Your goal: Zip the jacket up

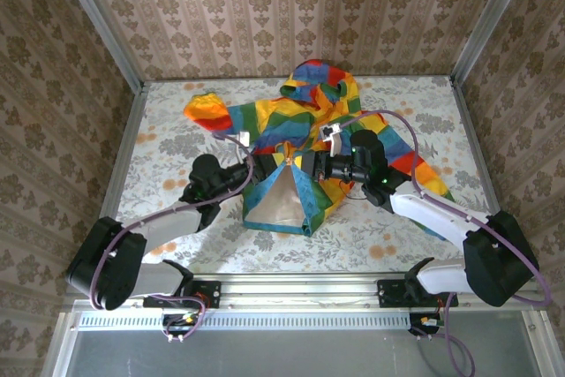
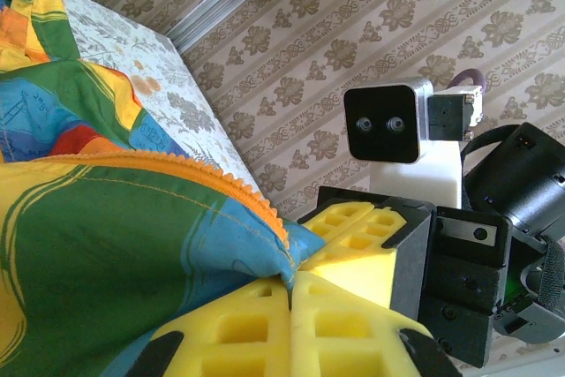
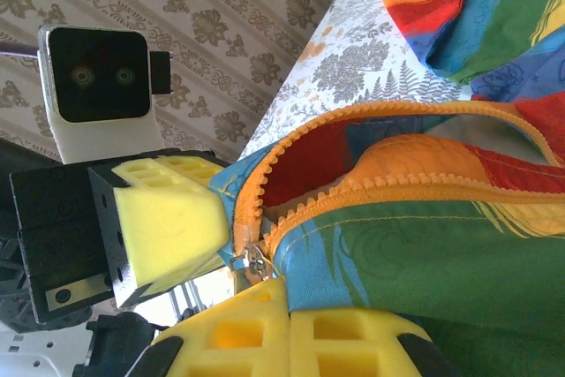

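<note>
Rainbow-striped jacket (image 1: 300, 112) lies at the centre of the table (image 1: 353, 245), hood toward 12 o'clock, hem spread at 6 o'clock showing beige lining; left gripper (image 2: 290, 287), fingers pressed together, pinches fabric beside the orange zipper (image 3: 397, 184) from 9 o'clock; right gripper (image 3: 287, 299) pinches likewise from 3 o'clock.
</note>
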Robot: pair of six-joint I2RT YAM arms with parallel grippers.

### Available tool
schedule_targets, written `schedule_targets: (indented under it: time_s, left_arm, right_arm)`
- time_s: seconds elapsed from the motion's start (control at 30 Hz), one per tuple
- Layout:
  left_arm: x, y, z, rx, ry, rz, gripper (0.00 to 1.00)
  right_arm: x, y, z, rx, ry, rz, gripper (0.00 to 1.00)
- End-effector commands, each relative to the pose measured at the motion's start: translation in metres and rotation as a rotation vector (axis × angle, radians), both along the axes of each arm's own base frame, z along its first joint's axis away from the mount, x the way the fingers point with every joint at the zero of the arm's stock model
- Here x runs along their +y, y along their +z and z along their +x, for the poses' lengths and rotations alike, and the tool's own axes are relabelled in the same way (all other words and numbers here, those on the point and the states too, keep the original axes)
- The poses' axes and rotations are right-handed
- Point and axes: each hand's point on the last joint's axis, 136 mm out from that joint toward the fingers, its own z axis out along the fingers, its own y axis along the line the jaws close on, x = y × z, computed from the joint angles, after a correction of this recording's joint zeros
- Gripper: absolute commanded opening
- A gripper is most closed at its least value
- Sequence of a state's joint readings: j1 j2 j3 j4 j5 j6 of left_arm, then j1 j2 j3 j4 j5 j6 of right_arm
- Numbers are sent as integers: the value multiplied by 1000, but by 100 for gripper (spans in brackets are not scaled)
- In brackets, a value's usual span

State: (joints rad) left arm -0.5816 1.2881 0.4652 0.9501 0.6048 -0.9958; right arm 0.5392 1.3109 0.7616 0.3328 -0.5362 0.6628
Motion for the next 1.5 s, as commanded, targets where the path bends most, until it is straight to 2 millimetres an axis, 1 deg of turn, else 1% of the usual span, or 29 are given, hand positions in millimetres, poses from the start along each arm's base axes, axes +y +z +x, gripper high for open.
schedule_targets:
  time_s: [0.0,0.3,0.77,1.0,1.23,1.47]
  left_arm:
    - [-1,7,-10,-22,-23,-17,0]
    - [2,7,-13,-27,-17,-16,0]
    - [5,-3,-16,-7,2,-4,0]
    - [6,-15,-9,39,49,23,0]
    - [4,-19,-5,42,72,36,0]
    - [0,-27,-2,32,71,68,0]
  right_arm:
    - [-2,6,8,-22,-33,10,0]
    - [-2,6,9,-20,-35,15,0]
    - [-2,7,12,-11,-49,48,0]
    - [-2,5,12,-6,-58,68,0]
    - [1,1,13,12,-57,95,0]
    - [2,6,16,27,-65,127,0]
